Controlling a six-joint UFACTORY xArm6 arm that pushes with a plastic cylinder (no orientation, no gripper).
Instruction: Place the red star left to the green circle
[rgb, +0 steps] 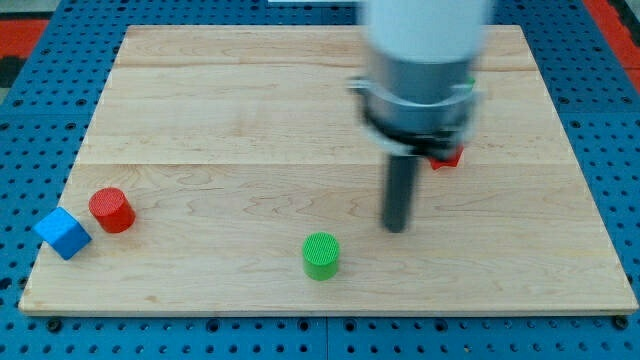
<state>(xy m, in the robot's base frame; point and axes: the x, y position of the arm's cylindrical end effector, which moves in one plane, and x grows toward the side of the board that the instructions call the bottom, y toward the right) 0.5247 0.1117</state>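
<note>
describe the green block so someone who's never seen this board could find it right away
Start at the wooden board and follow its bottom edge to about the middle. The green cylinder stands there alone, left of and below my tip. It is the only green block fully in view; the red cylinder sits far left.

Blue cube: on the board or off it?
Partly off: the blue cube overhangs the wooden board's left edge near the red cylinder.

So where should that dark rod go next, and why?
Probably up and round to the view's right of the red block, shape mostly hidden by the arm. My tip sits below-left of it, and the round green cylinder block lies further left, so the push must go leftward.
</note>
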